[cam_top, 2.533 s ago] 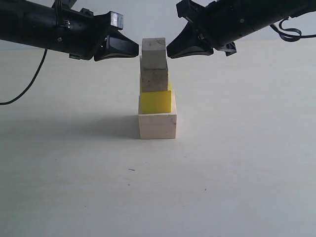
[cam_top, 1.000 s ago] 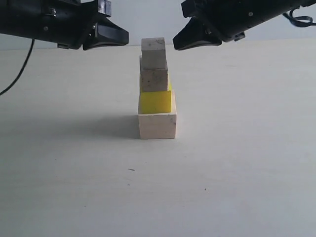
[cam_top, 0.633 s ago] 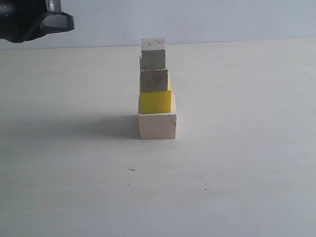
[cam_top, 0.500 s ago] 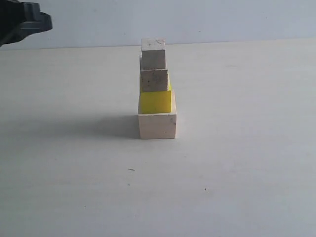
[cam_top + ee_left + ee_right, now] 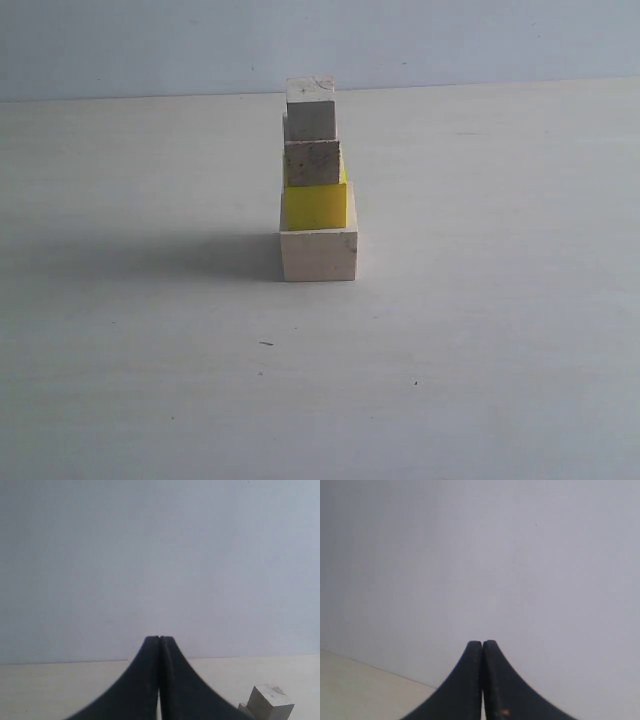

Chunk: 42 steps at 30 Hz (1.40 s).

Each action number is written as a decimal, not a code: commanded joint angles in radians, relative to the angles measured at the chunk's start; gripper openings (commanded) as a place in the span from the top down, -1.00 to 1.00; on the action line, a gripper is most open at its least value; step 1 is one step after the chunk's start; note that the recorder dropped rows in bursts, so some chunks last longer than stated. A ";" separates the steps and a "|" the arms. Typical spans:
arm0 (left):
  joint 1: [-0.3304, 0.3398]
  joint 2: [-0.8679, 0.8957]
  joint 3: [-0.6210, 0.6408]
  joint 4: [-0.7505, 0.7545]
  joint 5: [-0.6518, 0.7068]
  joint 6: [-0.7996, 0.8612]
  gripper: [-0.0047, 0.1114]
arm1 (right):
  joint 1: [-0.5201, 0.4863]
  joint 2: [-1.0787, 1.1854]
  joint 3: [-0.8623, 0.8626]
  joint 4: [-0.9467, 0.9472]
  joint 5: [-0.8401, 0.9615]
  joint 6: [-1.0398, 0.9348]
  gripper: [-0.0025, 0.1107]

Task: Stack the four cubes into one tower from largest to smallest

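Four cubes (image 5: 316, 205) form one tower (image 5: 313, 162) on the table (image 5: 480, 330).

The left tool (image 5: 159, 640) and right tool (image 5: 482, 643) have withdrawn from the tower (image 5: 316, 170), leaving the exterior view.

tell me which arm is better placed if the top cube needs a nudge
Left, probably: the left gripper, shut, has the small top cube in its wrist view; the right gripper, also shut, sees no cube. Both are out of the exterior view.
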 commanded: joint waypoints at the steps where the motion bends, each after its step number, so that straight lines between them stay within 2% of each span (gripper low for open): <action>1: 0.000 -0.104 0.068 0.003 -0.027 0.006 0.92 | -0.005 -0.059 0.006 -0.009 0.057 -0.001 0.96; 24: 0.003 -0.189 0.092 0.001 -0.027 0.004 0.92 | -0.005 -0.283 0.006 -0.013 0.100 -0.001 0.96; 28: 0.055 -0.284 0.092 0.001 -0.017 0.004 0.92 | -0.005 -0.283 0.006 -0.013 0.100 -0.001 0.96; 37: 0.289 -0.478 0.092 0.018 -0.019 0.013 0.92 | -0.005 -0.283 0.006 -0.013 0.100 -0.001 0.96; 42: 0.328 -0.510 0.092 0.083 -0.027 0.028 0.92 | -0.005 -0.283 0.006 -0.013 0.100 -0.001 0.96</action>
